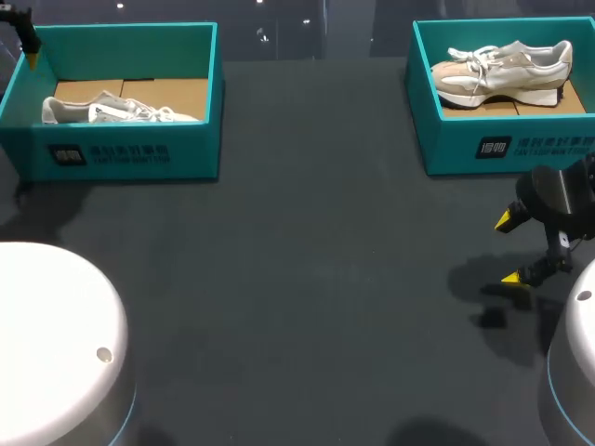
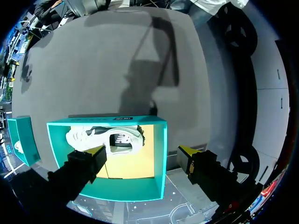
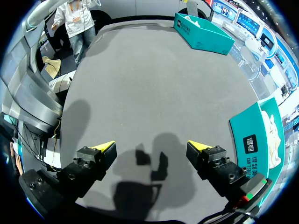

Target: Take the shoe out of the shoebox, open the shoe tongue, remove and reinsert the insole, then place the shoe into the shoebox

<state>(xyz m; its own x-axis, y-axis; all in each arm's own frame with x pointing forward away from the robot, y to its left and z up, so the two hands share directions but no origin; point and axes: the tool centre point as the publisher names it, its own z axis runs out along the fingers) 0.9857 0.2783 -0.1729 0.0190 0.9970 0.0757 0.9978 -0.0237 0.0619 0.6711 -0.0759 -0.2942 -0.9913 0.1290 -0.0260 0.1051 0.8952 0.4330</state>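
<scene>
Two teal shoeboxes stand at the back of the table. The left box holds a white shoe lying on its side on brown cardboard. In the right box lies a beige and white sneaker. My left gripper hovers open above the left box, its fingers astride the box's side wall below. My right gripper hangs open over bare table in front of the right box, holding nothing. In the right wrist view that gripper has the right box beside it.
The dark grey table stretches between and in front of the boxes. Two white rounded arm bases sit at the near corners. The left box shows far ahead of my right gripper.
</scene>
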